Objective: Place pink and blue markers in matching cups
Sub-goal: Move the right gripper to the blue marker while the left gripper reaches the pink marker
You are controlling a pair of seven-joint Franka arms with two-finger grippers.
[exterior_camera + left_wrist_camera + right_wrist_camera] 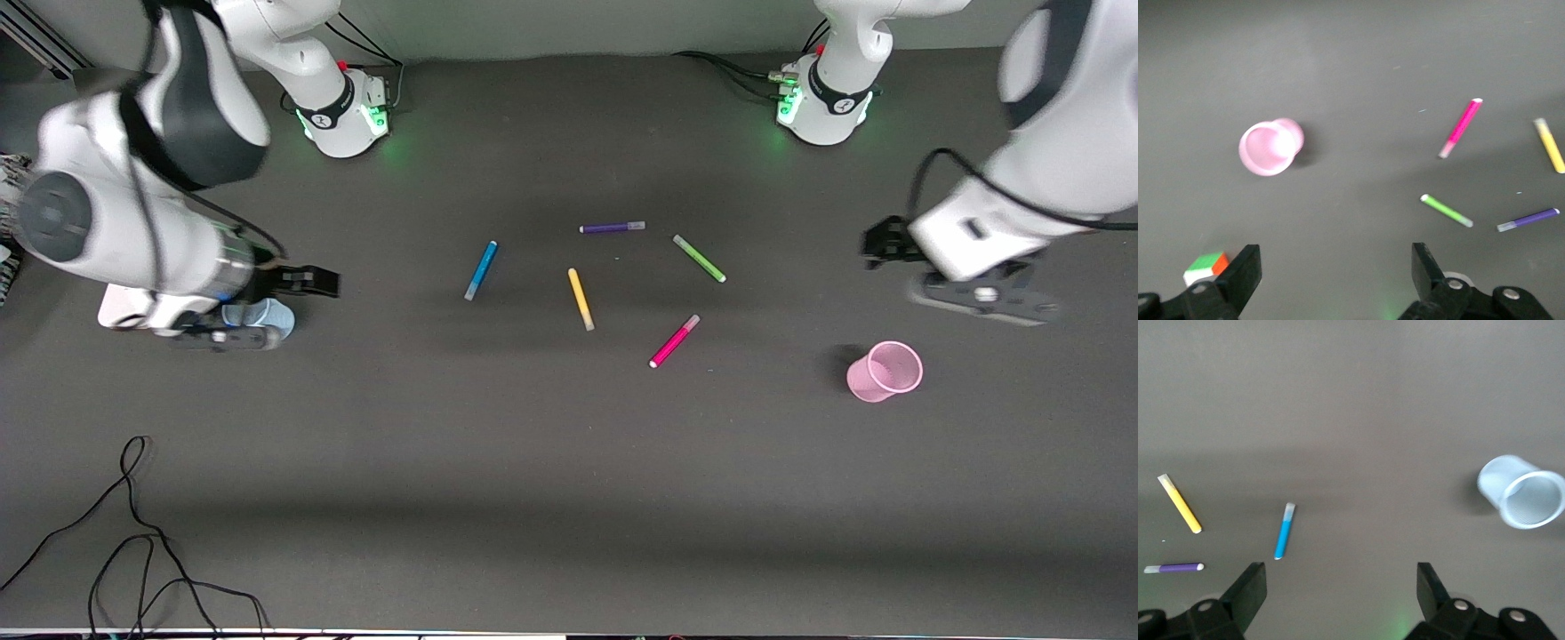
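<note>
The blue marker (481, 269) and the pink marker (674, 340) lie flat mid-table. The pink one lies nearer the front camera. The pink cup (885, 372) stands toward the left arm's end. The pale blue cup (271, 318) stands toward the right arm's end, partly hidden by the right hand. My left gripper (982, 302) hovers open and empty above the table near the pink cup (1270, 147); the pink marker (1460, 128) shows farther off. My right gripper (227, 336) hovers open and empty beside the blue cup (1523, 493); the blue marker (1284, 531) lies apart from it.
A purple pen (612, 228), a green pen (699, 258) and a yellow pen (581, 299) lie among the markers. A small green, orange and white block (1205, 267) sits by the left gripper. Loose black cables (133, 533) lie near the front edge at the right arm's end.
</note>
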